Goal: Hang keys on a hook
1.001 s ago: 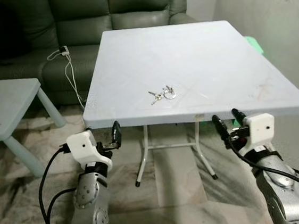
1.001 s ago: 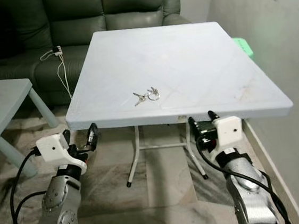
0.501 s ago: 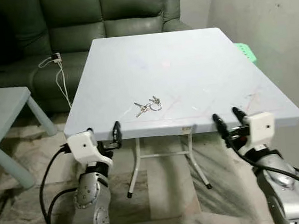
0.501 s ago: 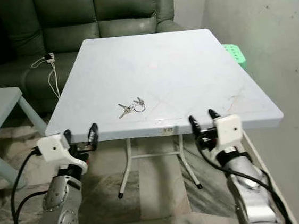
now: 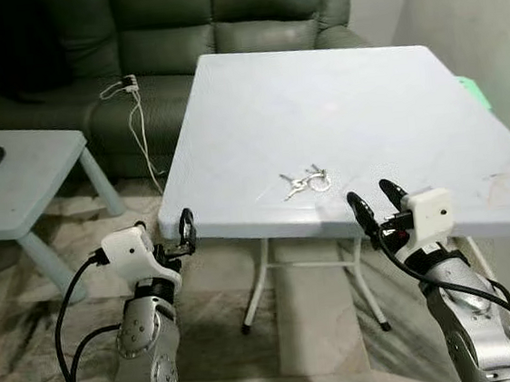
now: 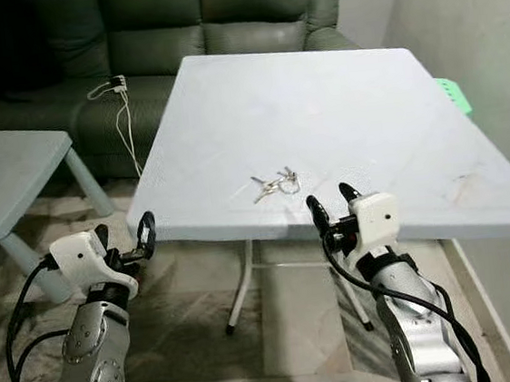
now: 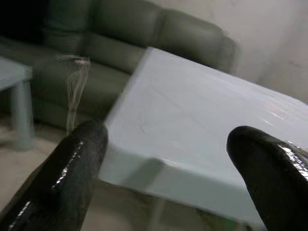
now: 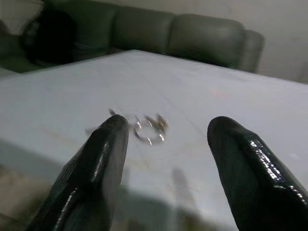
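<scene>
Camera view has shifted since half a second ago: the table [image 5: 382,95] now sits more to the right in frame and the right gripper [image 5: 372,206] overlaps the near edge, closer to the keys [image 5: 306,182] than before, so the robot seems to be stepping in for the pick. Keys have not moved on the table; they lie flat near the front edge, roughly centre, untouched. Right gripper hovers just in front of that edge, jaws spread, nothing between them; in the right wrist view the keys [image 8: 144,126] sit between the two fingers' line of sight, slightly blurred. Left gripper [image 5: 173,237] hovers just in front of the table's front-left corner, jaws spread too, empty. Grasp not yet started, hanging still far off. Table is a plain white folding top, smooth, keys may slide when pinched. Behind the table a dark green sofa [image 5: 174,26] with a white cable [image 5: 132,103] draped off it; left of the table a low side table [image 5: 17,184]; right of the table a bare wall [image 5: 483,12]. Floor under the table is patterned tile.
</scene>
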Available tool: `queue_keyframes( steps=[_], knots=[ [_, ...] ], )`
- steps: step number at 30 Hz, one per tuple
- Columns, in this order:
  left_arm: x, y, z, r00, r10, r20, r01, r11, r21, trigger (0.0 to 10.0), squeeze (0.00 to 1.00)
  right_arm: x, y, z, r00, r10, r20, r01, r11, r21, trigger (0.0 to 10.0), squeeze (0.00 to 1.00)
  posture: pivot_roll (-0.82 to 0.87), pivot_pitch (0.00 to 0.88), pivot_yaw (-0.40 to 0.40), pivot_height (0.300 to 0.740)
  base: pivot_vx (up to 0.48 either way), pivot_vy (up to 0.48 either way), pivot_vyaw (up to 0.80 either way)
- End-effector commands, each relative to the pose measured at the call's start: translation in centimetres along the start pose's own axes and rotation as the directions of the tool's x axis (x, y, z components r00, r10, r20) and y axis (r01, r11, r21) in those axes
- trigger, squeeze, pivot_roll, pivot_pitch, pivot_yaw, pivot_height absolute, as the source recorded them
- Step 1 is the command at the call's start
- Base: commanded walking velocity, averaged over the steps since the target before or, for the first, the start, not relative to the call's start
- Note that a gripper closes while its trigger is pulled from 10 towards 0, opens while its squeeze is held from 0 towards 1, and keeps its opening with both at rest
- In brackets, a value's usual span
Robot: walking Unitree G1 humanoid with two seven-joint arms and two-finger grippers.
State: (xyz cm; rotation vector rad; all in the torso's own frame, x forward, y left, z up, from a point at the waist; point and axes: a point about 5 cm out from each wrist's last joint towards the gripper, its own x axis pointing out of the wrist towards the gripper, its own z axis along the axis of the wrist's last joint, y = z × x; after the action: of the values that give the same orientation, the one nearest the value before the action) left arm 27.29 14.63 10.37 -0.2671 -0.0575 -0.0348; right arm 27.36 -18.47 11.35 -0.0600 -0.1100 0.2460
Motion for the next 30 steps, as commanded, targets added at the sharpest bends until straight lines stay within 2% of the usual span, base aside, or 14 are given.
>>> queue_keyframes(
  steps=[1, 8, 27, 30],
  knots=[
    [0.05, 0.05, 0.28, 1.000, 0.013, 0.011, -0.013, 1.000, 0.000, 10.0, 0.00, 0.19, 0.19, 0.37, 1.000, 0.012, 0.015, -0.012, 1.000, 0.004, 10.0, 0.00, 0.01, 0.036, -0.073, 0.721, 0.000, 0.435, 0.00],
    [0.02, 0.25, 0.26, 1.000, 0.023, 0.015, -0.023, 1.000, -0.011, 10.0, 0.00, 0.05, 0.11, 0.31, 1.000, 0.012, 0.009, -0.012, 1.000, -0.001, 10.0, 0.00, 0.01, 0.043, -0.074, 0.721, 0.203, 0.381, 0.00],
    [-0.09, 0.49, 0.27, 0.999, 0.037, 0.012, -0.037, 0.999, -0.011, 10.0, 0.00, -0.24, 0.12, 0.23, 1.000, 0.013, 0.000, -0.013, 1.000, 0.001, 10.0, 0.00, 0.01, 0.058, -0.075, 0.721, 0.345, 0.333, 0.00],
    [-0.08, 0.49, 0.29, 0.999, 0.037, 0.012, -0.037, 0.999, -0.008, 10.0, 0.00, -0.25, 0.13, 0.22, 1.000, 0.013, -0.001, -0.013, 1.000, 0.001, 10.0, 0.00, 0.01, 0.058, -0.075, 0.721, 0.427, 0.080, 0.00]
  ],
)
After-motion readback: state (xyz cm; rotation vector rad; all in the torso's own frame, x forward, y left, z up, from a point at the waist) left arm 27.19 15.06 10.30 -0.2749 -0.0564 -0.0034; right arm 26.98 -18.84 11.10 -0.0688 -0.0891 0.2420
